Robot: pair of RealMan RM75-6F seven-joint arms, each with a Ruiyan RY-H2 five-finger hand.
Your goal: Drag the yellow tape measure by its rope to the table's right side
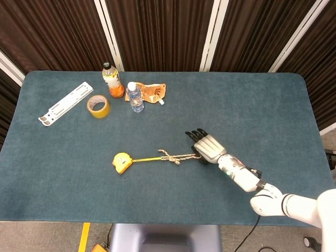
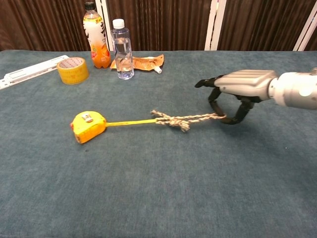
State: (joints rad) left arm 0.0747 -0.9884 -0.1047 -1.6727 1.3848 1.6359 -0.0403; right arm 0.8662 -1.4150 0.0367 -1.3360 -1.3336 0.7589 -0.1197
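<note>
The yellow tape measure [image 1: 121, 162] [image 2: 88, 126] lies on the blue table, left of centre. Its yellow blade runs right to a knotted beige rope [image 1: 176, 156] [image 2: 183, 119] stretched taut along the cloth. My right hand [image 1: 206, 146] [image 2: 237, 92] grips the rope's far end, fingers curled down around it, just right of the table's middle. The left hand shows in neither view.
At the back left stand an orange drink bottle [image 1: 112, 80] [image 2: 94, 36], a clear water bottle [image 1: 135, 97] [image 2: 122, 48], an orange snack packet [image 1: 149, 92], a roll of brown tape [image 1: 98, 106] [image 2: 73, 69] and a white flat bracket [image 1: 65, 103].
</note>
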